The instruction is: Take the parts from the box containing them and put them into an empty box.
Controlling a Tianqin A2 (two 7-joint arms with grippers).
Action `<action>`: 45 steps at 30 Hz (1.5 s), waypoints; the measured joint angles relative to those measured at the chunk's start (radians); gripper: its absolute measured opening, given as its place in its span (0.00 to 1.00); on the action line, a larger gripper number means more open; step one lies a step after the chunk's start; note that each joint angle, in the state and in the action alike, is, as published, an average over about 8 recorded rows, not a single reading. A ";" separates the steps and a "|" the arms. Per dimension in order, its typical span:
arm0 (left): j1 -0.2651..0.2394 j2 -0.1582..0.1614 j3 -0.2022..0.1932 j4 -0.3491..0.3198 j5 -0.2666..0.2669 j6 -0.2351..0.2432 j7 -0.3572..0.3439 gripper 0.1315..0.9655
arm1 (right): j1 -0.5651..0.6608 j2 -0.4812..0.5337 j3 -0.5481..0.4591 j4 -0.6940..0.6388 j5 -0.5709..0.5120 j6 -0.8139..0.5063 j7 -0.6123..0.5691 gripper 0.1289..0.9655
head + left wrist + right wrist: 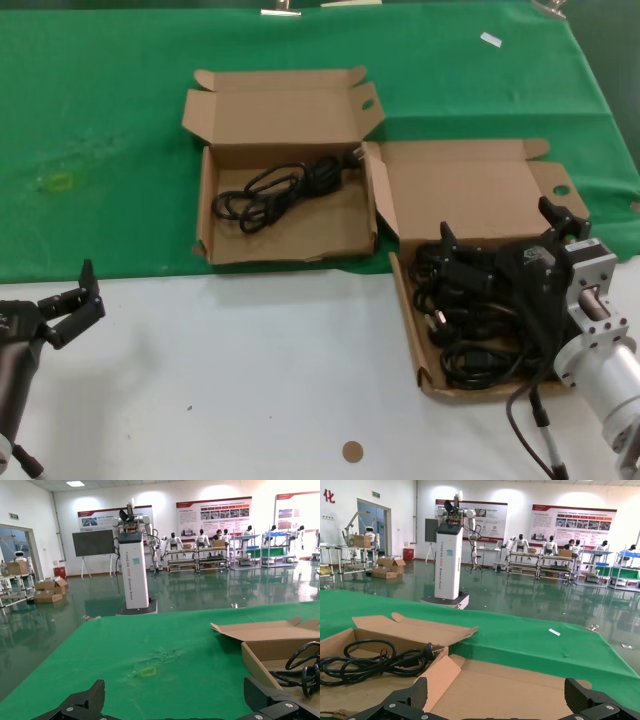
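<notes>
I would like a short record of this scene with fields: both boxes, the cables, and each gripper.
left box: open, on the green cloth, holds one cable
right box: open, partly on the white table, holds a pile of cables
right gripper: open, above the pile in the right box, holding nothing
left gripper: open, idle over the white table, near the left edge
green cloth: covers the far half of the table

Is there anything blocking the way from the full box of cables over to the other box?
Nothing visible. The right gripper hovers open over the cables in the right box; the left box, holding one cable, sits right beside it.
</notes>
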 joint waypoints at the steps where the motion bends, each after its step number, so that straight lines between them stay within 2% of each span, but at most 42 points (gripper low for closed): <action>1: 0.000 0.000 0.000 0.000 0.000 0.000 0.000 1.00 | 0.000 0.000 0.000 0.000 0.000 0.000 0.000 1.00; 45: 0.000 0.000 0.000 0.000 0.000 0.000 0.000 1.00 | 0.000 0.000 0.000 0.000 0.000 0.000 0.000 1.00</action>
